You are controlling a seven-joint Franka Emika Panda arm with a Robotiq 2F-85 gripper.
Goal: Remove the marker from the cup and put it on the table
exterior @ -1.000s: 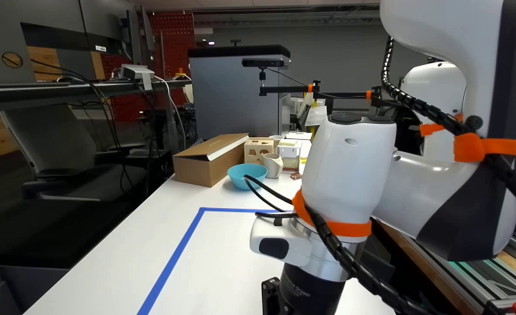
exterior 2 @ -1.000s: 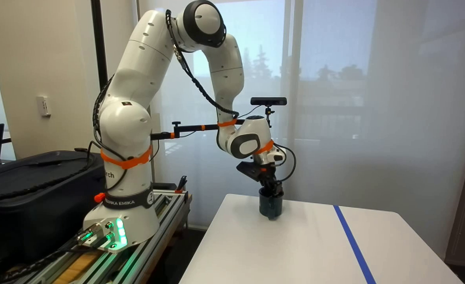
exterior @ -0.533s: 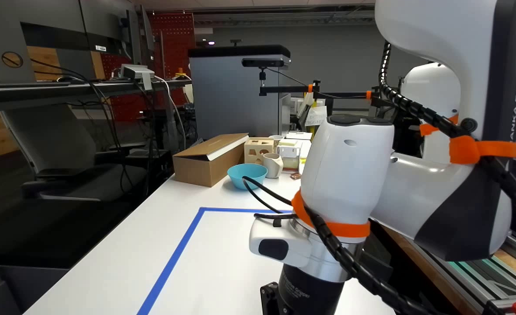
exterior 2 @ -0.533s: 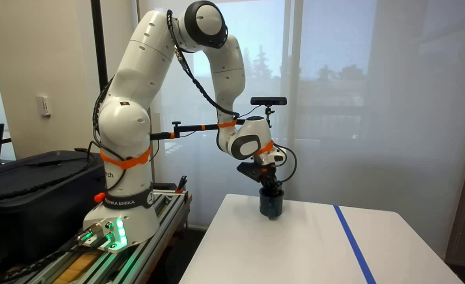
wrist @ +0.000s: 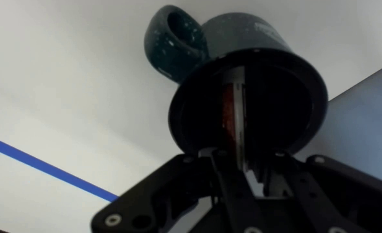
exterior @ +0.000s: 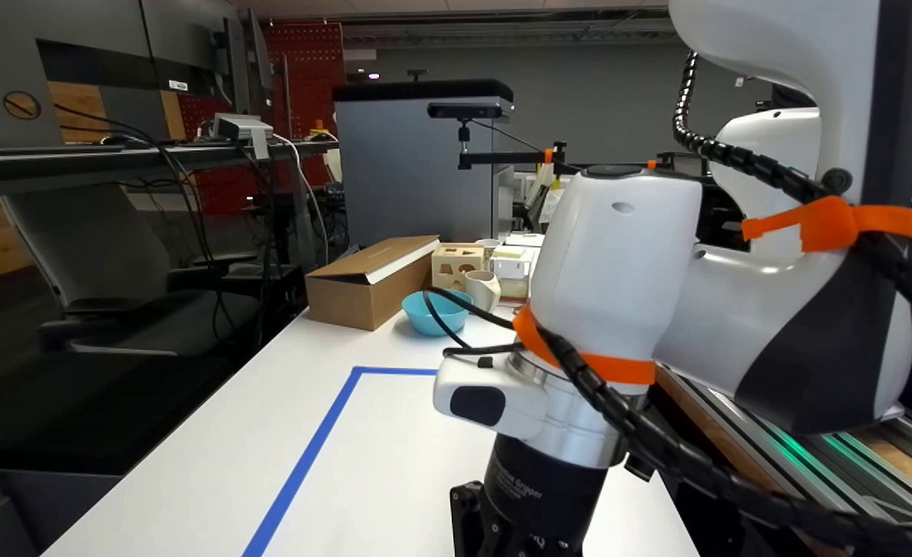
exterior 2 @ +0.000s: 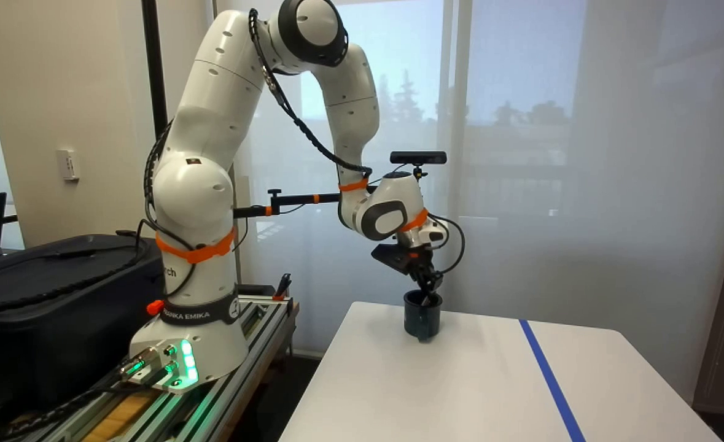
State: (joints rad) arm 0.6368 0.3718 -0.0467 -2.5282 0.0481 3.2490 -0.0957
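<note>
A dark teal speckled cup (exterior 2: 422,322) stands upright on the white table (exterior 2: 472,380), near its far left corner in an exterior view. In the wrist view, the cup (wrist: 242,35) shows its handle and dark mouth. A marker (wrist: 238,110) with a reddish and white barrel runs from inside the cup up between my fingers. My gripper (wrist: 242,158) is shut on the marker. In an exterior view, my gripper (exterior 2: 428,285) is just above the cup's rim, with a pale bit of the marker (exterior 2: 426,301) below it. The fingertips and cup are out of view in the remaining exterior view.
Blue tape (exterior: 309,456) marks the table. A cardboard box (exterior: 370,286), a turquoise bowl (exterior: 428,313), a cream mug (exterior: 483,292) and a wooden shape box (exterior: 456,267) stand at the table's far end. A camera on a black bar (exterior 2: 418,158) is behind the arm.
My gripper has risen a little out of the cup during the last half second. A pale bit of the marker now shows below the fingers. The cup has not moved.
</note>
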